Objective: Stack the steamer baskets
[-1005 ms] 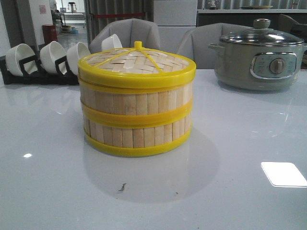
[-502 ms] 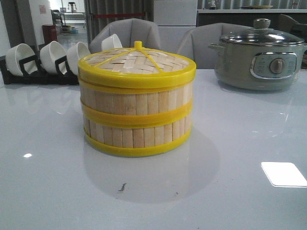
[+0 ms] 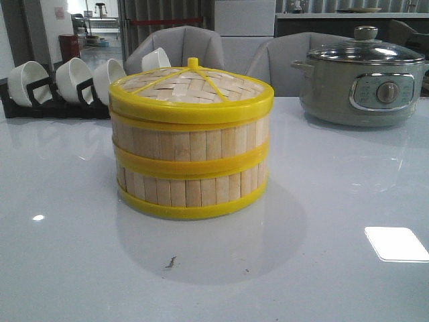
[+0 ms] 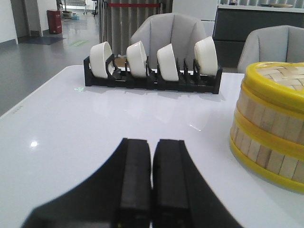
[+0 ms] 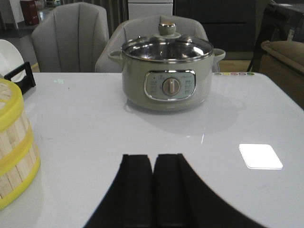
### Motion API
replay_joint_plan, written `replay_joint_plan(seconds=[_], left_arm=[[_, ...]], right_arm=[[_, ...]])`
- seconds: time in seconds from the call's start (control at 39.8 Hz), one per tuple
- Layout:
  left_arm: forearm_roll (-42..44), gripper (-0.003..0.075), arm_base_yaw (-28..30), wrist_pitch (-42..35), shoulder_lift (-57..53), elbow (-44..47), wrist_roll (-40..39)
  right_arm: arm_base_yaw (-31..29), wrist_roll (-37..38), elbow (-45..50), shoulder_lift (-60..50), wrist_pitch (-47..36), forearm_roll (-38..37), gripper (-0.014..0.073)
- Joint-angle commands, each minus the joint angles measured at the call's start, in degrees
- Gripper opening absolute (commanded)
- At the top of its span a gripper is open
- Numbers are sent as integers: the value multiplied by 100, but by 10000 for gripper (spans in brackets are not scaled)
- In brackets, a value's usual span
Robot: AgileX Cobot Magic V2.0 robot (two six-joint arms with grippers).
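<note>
Two steamer baskets (image 3: 191,161) of pale slats with yellow rims stand stacked in the middle of the white table, with the woven lid (image 3: 191,87) on top. The same stack (image 4: 273,123) shows at the edge of the left wrist view, and the stack (image 5: 14,147) also shows at the edge of the right wrist view. My left gripper (image 4: 152,142) is shut and empty, low over the table, well apart from the stack. My right gripper (image 5: 153,157) is shut and empty too, on the other side of the stack. Neither gripper appears in the front view.
A grey-green electric pot (image 3: 365,77) with a glass lid stands at the back right. A black rack (image 3: 53,104) with several white bowls (image 3: 74,79) sits at the back left. Grey chairs (image 3: 181,43) stand behind the table.
</note>
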Motion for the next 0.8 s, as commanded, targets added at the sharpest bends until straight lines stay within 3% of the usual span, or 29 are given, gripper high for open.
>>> replay_joint_plan(seconds=[0.0,0.18,0.43,0.5,0.78], left_arm=[[-11,95,2,-528,-70,8,20],[-11,95,2,-528,-70,8,20],[-11,95,2,-528,-70,8,20],[-11,95,2,-528,-70,8,20],[-11,95,2,-528,-70,8,20]], right_arm=[[-45,-71,-160,-293,-279,-49,29],[-45,-71,98,-1069,190,-49,29],[-45,-11,1001,-2182,189,-43,29],[-45,62,983,-2517,590,-43,29],[-45,62,983,-2599,726,-43,29]])
